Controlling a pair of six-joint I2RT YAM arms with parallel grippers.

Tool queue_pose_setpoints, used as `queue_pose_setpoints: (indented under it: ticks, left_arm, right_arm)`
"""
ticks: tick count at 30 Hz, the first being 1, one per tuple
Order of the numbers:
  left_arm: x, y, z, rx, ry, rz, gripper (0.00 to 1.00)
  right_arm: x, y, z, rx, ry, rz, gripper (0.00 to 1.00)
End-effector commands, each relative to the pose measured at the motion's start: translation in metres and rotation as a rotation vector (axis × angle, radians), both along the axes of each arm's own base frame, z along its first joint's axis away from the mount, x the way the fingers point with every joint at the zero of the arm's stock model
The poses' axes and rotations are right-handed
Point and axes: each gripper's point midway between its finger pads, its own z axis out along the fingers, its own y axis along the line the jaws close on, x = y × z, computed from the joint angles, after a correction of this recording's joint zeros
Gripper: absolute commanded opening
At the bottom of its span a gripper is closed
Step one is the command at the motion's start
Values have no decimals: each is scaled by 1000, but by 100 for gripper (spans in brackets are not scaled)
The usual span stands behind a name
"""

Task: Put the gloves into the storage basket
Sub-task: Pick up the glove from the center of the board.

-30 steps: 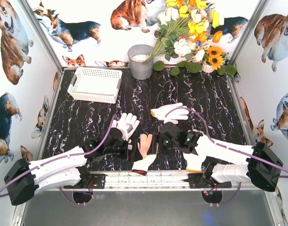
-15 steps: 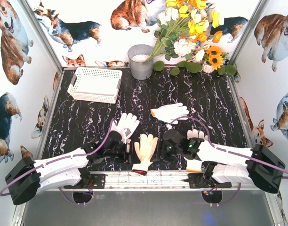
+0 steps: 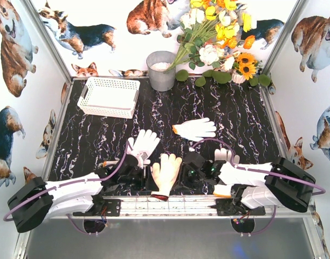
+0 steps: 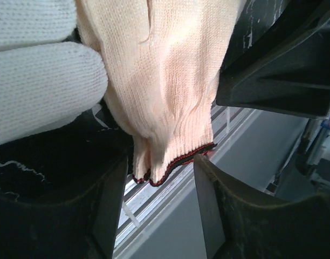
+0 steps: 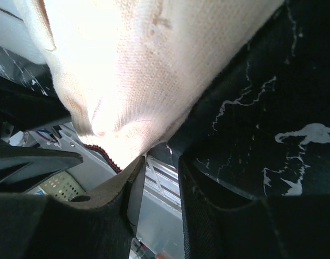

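A cream glove (image 3: pixel 166 171) with dark red cuff trim lies at the table's near edge, between my two grippers. My left gripper (image 3: pixel 146 177) is on its left and my right gripper (image 3: pixel 184 175) on its right. In the left wrist view the cream glove's cuff (image 4: pixel 170 156) reaches between my left gripper's (image 4: pixel 160 162) tips, jaws part open, unpinched. My right gripper (image 5: pixel 161 162) keeps a narrow empty gap, the cream glove (image 5: pixel 143 65) touching one fingertip. Other gloves: a white one (image 3: pixel 144 142), an orange-cuffed one (image 3: pixel 195 129), one beneath the right arm (image 3: pixel 225 155). The storage basket (image 3: pixel 108 110) stands far left.
A grey metal bucket (image 3: pixel 161 71) and a bunch of artificial flowers (image 3: pixel 219 43) stand at the back. The metal rail (image 3: pixel 170 202) runs along the near edge right under the cream glove's cuff. Printed walls close in both sides.
Both grippers' jaws have narrowed a good deal. Both arms have drawn back toward the near edge, uncovering the cream glove between them and more of the glove beneath the right arm.
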Motion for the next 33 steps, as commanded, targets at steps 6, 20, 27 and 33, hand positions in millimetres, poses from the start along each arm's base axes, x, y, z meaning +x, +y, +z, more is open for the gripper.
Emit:
queue_pose_setpoints:
  ticks: [6, 20, 27, 33]
  left_arm:
    - [4, -8, -2, -53, 13, 24, 41]
    - [18, -11, 1, 35, -62, -24, 0]
    - [17, -13, 16, 56, -99, -116, 0]
    - [4, -17, 34, 42, -133, -314, 0]
  right_arm:
    - [5, 9, 0, 42, -19, -22, 31]
    - [10, 0, 12, 11, -71, -30, 33]
    - [35, -23, 53, -80, -260, 8, 47]
    - [68, -11, 93, 80, -436, 168, 59]
